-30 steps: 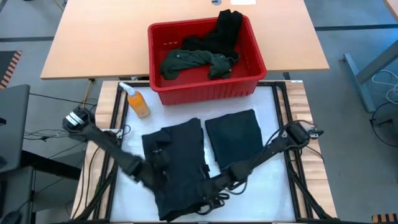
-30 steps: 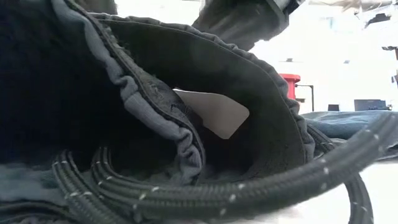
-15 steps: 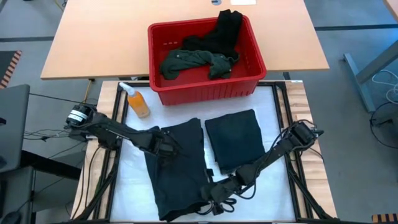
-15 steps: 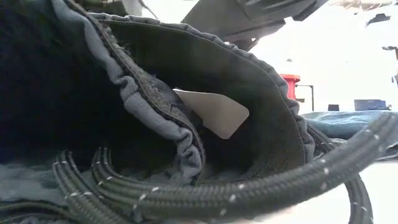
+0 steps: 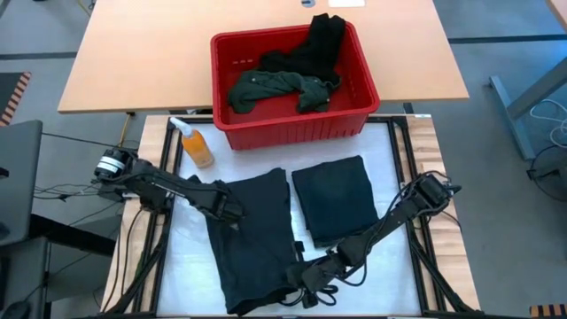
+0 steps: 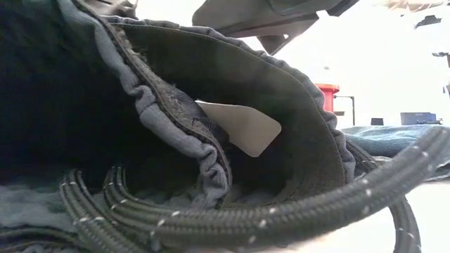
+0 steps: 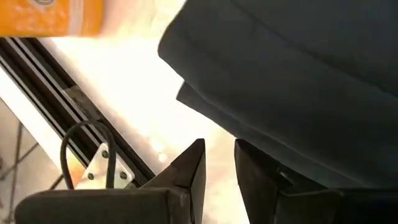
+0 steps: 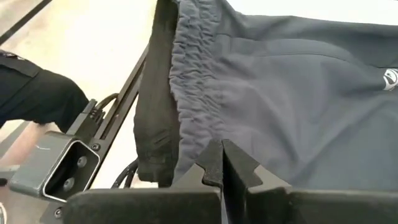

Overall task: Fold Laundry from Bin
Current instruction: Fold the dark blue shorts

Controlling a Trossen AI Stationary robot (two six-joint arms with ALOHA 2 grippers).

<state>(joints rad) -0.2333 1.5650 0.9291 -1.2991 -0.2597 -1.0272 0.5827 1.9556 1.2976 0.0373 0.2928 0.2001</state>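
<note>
Step in hand, by judgement: folding of the dark trousers, spread flat on the white mat just in front of the red bin. Left gripper at the trousers' left edge, on the side nearer the bin; fingers slightly apart with no cloth lying between them, so not pinching the trousers' side hem. Right gripper at the trousers' end farthest from the bin, by the gathered waistband; fingers pressed together with no gap, no cloth clearly seen between them. Waistband standing up in a loop with a white label inside, a braided cable coiled in front of it. Next move, by judgement: secure hold on both edges, then carry of one side across the other while keeping the cloth flat and clear of the cable. One folded black piece already lying beside the trousers, also just in front of the bin. Inside the bin: a crumpled dark green shirt and a black garment draped toward the far rim. An orange bottle lying just off the bin's front left corner.
</note>
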